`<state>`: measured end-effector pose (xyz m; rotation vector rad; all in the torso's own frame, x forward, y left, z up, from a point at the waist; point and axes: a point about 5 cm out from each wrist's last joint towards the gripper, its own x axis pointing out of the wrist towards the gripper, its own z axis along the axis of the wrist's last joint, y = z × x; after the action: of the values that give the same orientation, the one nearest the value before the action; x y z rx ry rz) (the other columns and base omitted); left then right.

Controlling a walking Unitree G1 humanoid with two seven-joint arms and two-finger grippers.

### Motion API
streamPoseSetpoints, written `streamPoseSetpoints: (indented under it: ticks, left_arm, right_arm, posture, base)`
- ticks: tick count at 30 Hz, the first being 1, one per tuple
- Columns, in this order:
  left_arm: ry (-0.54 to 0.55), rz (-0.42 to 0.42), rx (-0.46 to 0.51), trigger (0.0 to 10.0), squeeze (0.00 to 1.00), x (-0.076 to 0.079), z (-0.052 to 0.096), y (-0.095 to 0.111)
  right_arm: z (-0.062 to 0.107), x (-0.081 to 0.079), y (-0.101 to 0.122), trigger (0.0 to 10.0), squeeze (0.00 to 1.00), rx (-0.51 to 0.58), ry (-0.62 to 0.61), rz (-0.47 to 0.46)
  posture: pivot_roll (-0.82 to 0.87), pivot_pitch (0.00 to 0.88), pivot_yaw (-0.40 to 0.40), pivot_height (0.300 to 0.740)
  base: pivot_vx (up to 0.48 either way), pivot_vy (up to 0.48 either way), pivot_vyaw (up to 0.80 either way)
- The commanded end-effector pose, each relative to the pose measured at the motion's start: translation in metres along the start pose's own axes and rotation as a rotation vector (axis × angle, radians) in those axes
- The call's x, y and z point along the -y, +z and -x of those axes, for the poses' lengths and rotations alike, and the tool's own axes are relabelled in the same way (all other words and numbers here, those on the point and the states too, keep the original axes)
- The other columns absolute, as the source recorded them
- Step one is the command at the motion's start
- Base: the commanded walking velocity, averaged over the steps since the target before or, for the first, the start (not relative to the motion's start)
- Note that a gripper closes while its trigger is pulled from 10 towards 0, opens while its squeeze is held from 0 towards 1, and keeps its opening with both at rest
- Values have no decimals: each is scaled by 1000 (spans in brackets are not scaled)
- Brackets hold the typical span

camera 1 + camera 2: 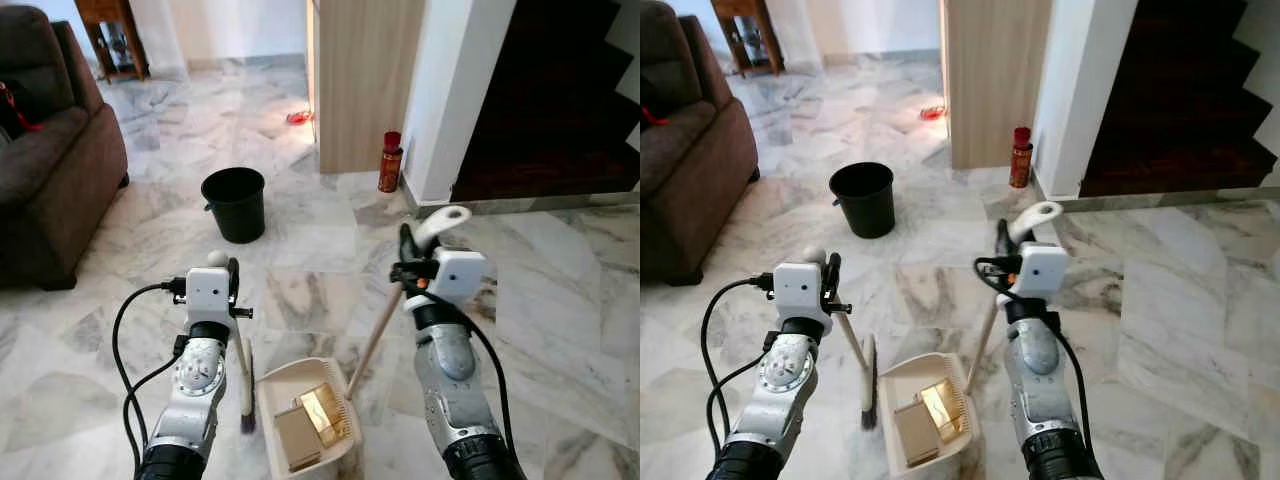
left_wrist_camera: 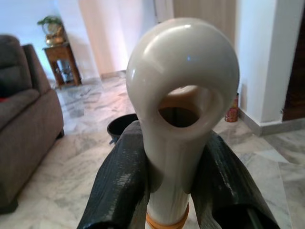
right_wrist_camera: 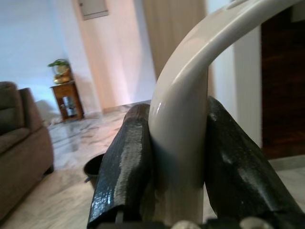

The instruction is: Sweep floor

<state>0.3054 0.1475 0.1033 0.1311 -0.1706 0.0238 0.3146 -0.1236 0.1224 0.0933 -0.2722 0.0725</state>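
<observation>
Marble floor point(image 1: 560, 300) with two tools held over it. The largest risk lies with the dustpan point(image 1: 305, 415), resting on the floor between the two arms near the lower edge of the head views: it holds two flat brown, box-like pieces, and a tilt or lift of its long handle point(image 1: 375, 340) would likely spill them back out. The right gripper point(image 1: 408, 262) is clamped on the curved top of that handle, fingers point(image 3: 126, 167) pressed against both sides; a slip on this smooth plastic could let the pan twist. The left gripper point(image 1: 232, 283) is closed around the broom handle point(image 2: 183, 95) just below its hanging loop, and the broom head point(image 1: 246, 385) stands on the floor just beside the pan's left edge; a hard stroke could knock the pan aside. The black bucket point(image 1: 235, 203) stands well apart, further up the floor near the sofa point(image 1: 50, 160); its contents cannot be made out. A judged carrying hazard is the red can point(image 1: 390, 162) at the foot of the white pillar point(image 1: 450, 100).
</observation>
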Motion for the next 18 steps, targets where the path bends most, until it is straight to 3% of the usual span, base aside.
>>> streamPoseSetpoints:
  ticks: [1, 6, 18]
  left_arm:
    - [23, -11, 50, 10000, 0, -6, -5, 11]
    - [23, -12, 48, 10000, 0, -5, -4, 10]
    - [29, -15, 47, 10000, 0, -5, -3, 10]
  right_arm:
    - [-7, -5, 17, 10000, 0, 83, 13, -2]
    - [-7, -4, 17, 10000, 0, 77, 14, -12]
    - [-7, -8, 15, 10000, 0, 63, 34, -28]
  posture:
    - [43, 0, 37, 740]
    - [42, 0, 36, 740]
    - [45, 0, 34, 740]
  base:
    - [247, 0, 800]
    - [246, 0, 800]
    - [257, 0, 0]
